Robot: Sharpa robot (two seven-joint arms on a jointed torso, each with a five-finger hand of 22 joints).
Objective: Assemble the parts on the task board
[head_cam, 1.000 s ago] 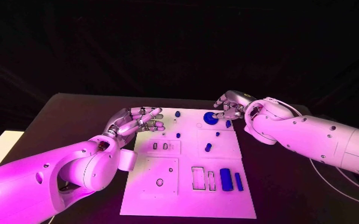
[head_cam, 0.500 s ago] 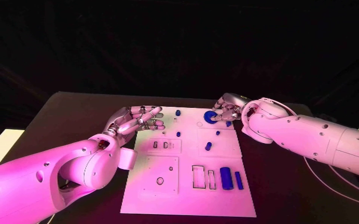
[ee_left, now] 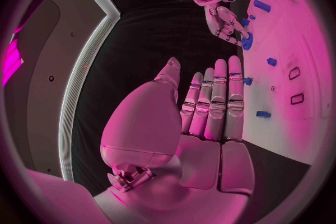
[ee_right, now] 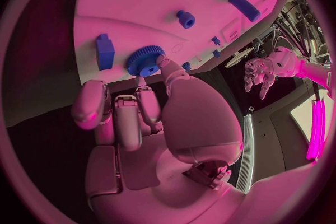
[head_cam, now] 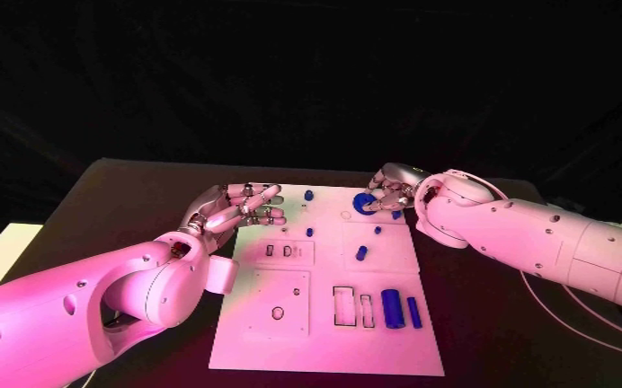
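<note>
Dark room, black bench point(head_cam: 117, 192), black backdrop behind. White task board point(head_cam: 331, 352) flat at the middle of the bench, long side running away from the robot.

At the board's far right corner, a blue toothed gear point(head_cam: 366, 203), pinched between the fingertips of the right hand point(head_cam: 393, 187); seen close in the right wrist view as a round ridged disc point(ee_right: 145, 60) with a fingertip on its rim and the board just beneath; cannot tell whether touching the board. Just beside the gear, a small blue block point(ee_right: 105, 51), near the board's edge.

Further in on the board: a small blue peg point(head_cam: 308, 196) near the far edge, another small blue piece point(head_cam: 361, 252) around the middle, a short blue stud point(ee_right: 185, 18) standing upright. Near the close right corner, a thick blue bar point(head_cam: 392, 309) and a thinner blue bar point(head_cam: 413, 313) lying side by side, next to a rectangular slot point(head_cam: 343, 307). Two small slots point(head_cam: 278, 251) toward the board's left side.

Left hand point(head_cam: 241, 208) hovering at the board's left far edge, holding nothing, fingers loosely bent and apart in the head view, straight and side by side in the left wrist view point(ee_left: 210, 117). Well apart from the gear and from the right hand.
</note>
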